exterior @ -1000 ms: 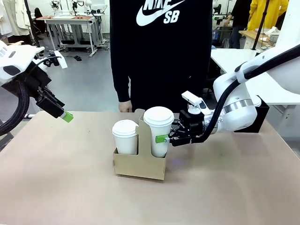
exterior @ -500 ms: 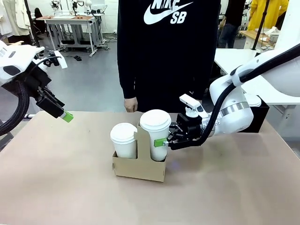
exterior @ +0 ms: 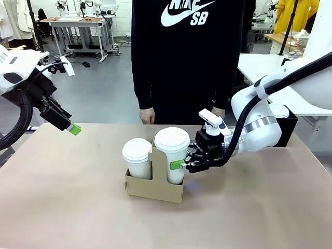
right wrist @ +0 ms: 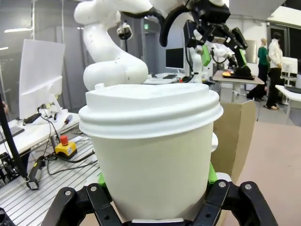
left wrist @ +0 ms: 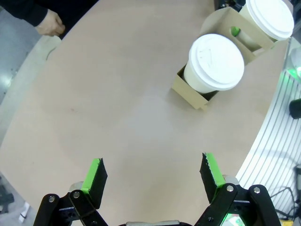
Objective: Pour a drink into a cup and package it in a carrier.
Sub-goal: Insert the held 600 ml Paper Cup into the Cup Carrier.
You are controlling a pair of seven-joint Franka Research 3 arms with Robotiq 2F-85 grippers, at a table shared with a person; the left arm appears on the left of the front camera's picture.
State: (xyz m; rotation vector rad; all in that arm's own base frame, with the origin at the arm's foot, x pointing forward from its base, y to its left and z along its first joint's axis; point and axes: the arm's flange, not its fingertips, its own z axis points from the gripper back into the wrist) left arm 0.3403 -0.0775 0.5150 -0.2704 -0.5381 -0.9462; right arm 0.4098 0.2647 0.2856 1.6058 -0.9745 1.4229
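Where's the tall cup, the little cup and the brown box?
tall cup [exterior: 172, 140], front view, on its white lid.
shorter cup [exterior: 136, 151], front view, on its lid.
carrier [exterior: 155, 188], front view, on its brown front wall.

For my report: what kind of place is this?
Probably a robotics lab or workshop: workbenches stand behind the person, and another robot arm is mounted beside a monitor.

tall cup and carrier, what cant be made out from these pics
- Drink level: the lid hides the inside of the tall cup in the front, left wrist and right wrist views.
- Cup base: sunk in the carrier, behind its cardboard wall, front view.
- Right gripper pads: hidden behind the cup in the right wrist view.
- Shorter cup: mostly hidden by the tall cup, right wrist view.
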